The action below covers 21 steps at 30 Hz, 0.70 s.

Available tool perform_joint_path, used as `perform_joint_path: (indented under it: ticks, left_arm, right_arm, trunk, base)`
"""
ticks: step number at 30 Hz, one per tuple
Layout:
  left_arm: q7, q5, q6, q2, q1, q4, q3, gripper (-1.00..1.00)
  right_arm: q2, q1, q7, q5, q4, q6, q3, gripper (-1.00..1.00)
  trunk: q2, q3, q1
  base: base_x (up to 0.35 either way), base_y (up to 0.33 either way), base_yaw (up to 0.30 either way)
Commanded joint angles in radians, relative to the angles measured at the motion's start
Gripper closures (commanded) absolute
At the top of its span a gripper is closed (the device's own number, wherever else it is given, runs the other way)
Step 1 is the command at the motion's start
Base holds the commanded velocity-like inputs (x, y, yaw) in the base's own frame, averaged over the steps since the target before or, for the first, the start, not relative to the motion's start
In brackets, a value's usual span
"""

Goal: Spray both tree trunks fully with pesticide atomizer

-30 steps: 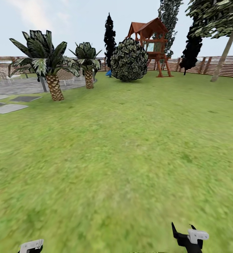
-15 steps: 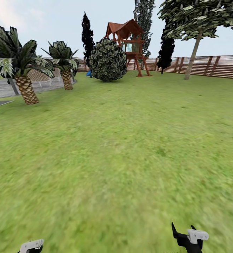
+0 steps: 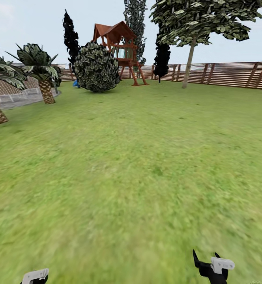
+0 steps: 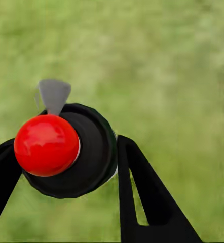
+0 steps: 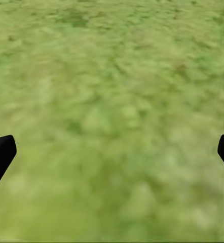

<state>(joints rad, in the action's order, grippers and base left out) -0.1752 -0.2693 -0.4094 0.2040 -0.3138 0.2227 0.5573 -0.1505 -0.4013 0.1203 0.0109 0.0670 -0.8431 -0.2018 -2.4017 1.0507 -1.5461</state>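
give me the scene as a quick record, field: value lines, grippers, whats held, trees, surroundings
left gripper: shut on the atomizer, a black body with a red cap
right gripper: open, nothing between its fingers, grass lawn below
tree: far, right of centre, pale trunk by the fence
other plants: round bush, palms at left, dark conifers
structure: wooden playhouse behind the bush
atomizer on floor: no, in hand

No writing, label, brand, number or sign can be read anywhere, neither on the red-capped black bottle [image 4: 66, 152] nor on the brown slatted fence [image 3: 233, 74].
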Motion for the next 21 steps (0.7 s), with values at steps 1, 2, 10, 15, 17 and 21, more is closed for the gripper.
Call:
perform_joint_path:
  ticks: [1, 2, 10, 15, 17, 21]
  left_arm:
    - [-0.006, -0.007, -0.003, 0.0, -0.001, 0.0, 0.009, 1.0]
    - [-0.006, -0.007, -0.003, 0.0, -0.001, 0.0, 0.009, 1.0]
    - [-0.006, -0.006, -0.003, 0.0, -0.001, 0.0, 0.01, 1.0]
    - [-0.006, -0.006, -0.003, 0.0, -0.001, 0.0, 0.01, 1.0]
    - [-0.006, -0.005, -0.003, 0.0, -0.001, 0.0, 0.01, 1.0]
    - [-0.006, -0.005, -0.003, 0.0, -0.001, 0.001, 0.01, 1.0]
  right_arm:
    - [0.0, -0.001, 0.01, 0.001, -0.001, -0.002, -0.008, -1.0]
    - [0.0, -0.001, 0.01, 0.001, -0.001, -0.002, -0.008, -1.0]
    - [0.0, -0.001, 0.01, 0.001, -0.001, -0.002, -0.008, -1.0]
    - [0.0, -0.001, 0.01, 0.001, -0.001, -0.002, -0.008, -1.0]
    - [0.0, -0.001, 0.01, 0.001, -0.001, -0.002, -0.008, -1.0]
    - [0.0, -0.001, 0.01, 0.001, -0.001, -0.002, -0.008, -1.0]
  trunk:
    - [0.0, 0.001, 0.0]
    - [0.0, 0.001, 0.0]
    - [0.0, 0.001, 0.0]
    - [0.0, 0.001, 0.0]
    - [0.0, 0.001, 0.0]
    - [0.0, 0.001, 0.0]
  base:
    - [0.253, -0.234, -0.3]
    - [0.254, -0.234, -0.3]
    - [0.264, -0.223, -0.3]
    - [0.303, -0.156, -0.3]
    - [0.313, -0.133, -0.3]
    - [0.31, -0.124, -0.3]
